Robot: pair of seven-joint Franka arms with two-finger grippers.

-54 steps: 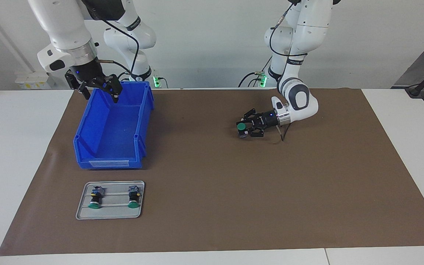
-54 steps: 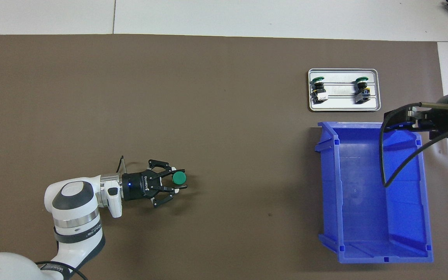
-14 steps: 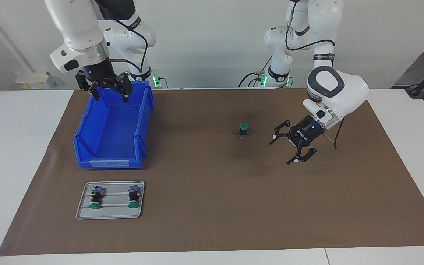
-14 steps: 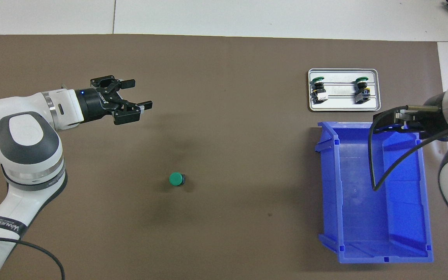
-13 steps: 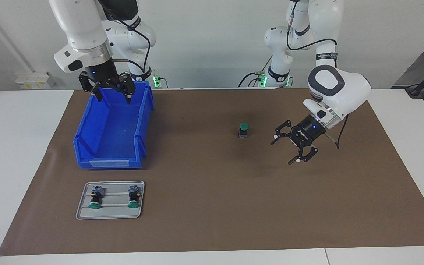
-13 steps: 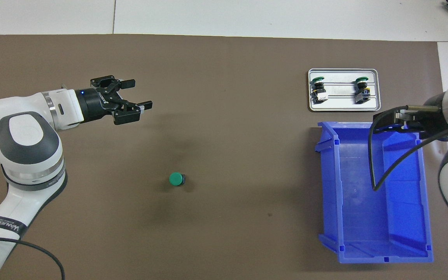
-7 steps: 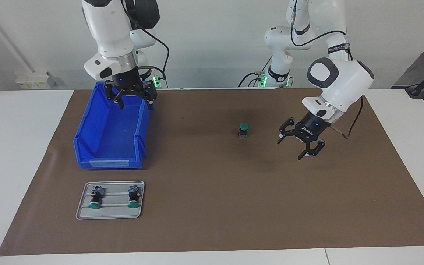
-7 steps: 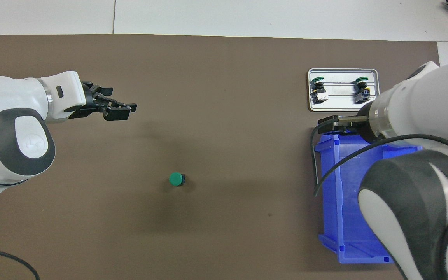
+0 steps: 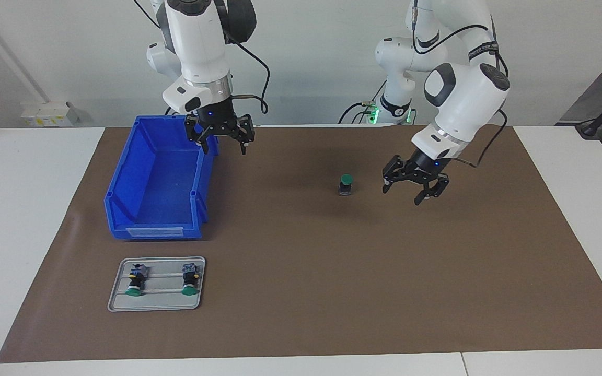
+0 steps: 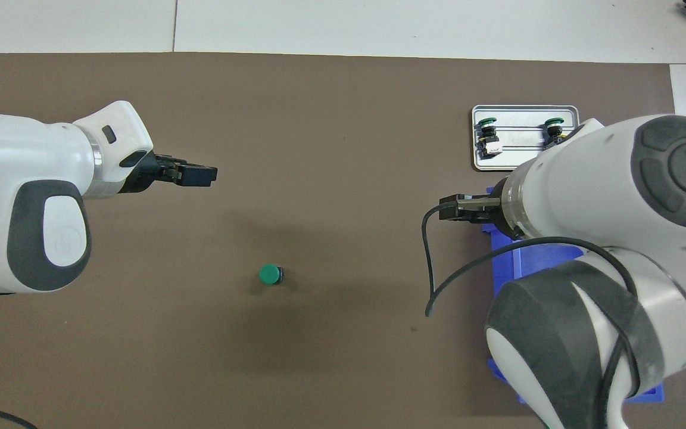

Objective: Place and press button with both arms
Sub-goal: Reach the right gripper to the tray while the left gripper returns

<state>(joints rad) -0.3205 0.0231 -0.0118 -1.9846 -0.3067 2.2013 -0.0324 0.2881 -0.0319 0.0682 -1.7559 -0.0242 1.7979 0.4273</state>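
Green-capped button: we see it upright on brown mat, untouched.
Left gripper: raised beside it, fingers apart, empty.
Right gripper: over blue plastic bin corner, fingers apart.

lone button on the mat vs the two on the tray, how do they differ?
The lone button stands upright on the brown mat, green cap up; the two tray buttons lie on their sides. It sits bare on the mat; they rest in the metal tray. All share green caps and dark bodies.
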